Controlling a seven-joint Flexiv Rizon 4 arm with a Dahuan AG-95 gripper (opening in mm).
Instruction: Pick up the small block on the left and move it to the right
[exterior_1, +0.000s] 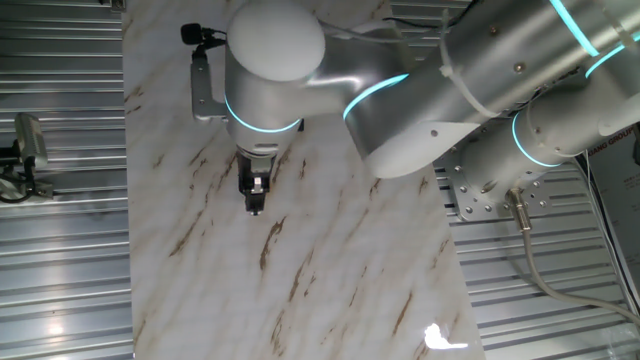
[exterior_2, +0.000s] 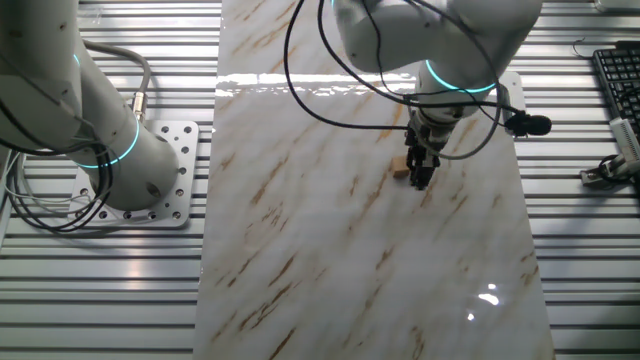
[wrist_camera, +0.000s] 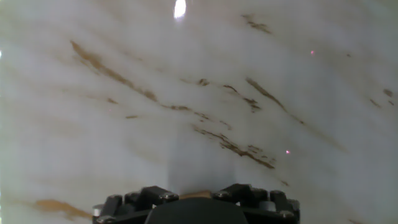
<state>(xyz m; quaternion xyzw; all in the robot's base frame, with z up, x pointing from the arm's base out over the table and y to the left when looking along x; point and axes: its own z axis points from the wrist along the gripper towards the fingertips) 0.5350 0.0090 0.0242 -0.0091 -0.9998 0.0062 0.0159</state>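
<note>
the gripper (exterior_1: 256, 203) pointed down over the marble table (exterior_1: 330, 290), fingertips close to the surface in one fixed view; contact with the table could not be judged. in the other fixed view the gripper (exterior_2: 420, 178) showed dark below the arm's (exterior_2: 440, 40) glowing ring, and the small block (exterior_2: 400, 172) sat as a light-brown speck right at the fingertips, on their left side in that picture. whether it was between the fingers or just beside them could not be told from there. in the hand view the gripper (wrist_camera: 196, 198) filled the bottom edge, and a sliver of the small block (wrist_camera: 195, 195) showed tan in the narrow gap between the two dark finger blocks. jaws looked drawn in close around the block, but a firm grasp could not be confirmed. the block was hidden behind the fingers in one fixed view. a mounted camera (exterior_1: 205, 70) hung beside the wrist. the arm's base plate (exterior_2: 165, 175) sat off the table edge on the ribbed metal bench (exterior_2: 100, 290). a keyboard (exterior_2: 615, 80) lay at the far right edge of the other fixed view.
</note>
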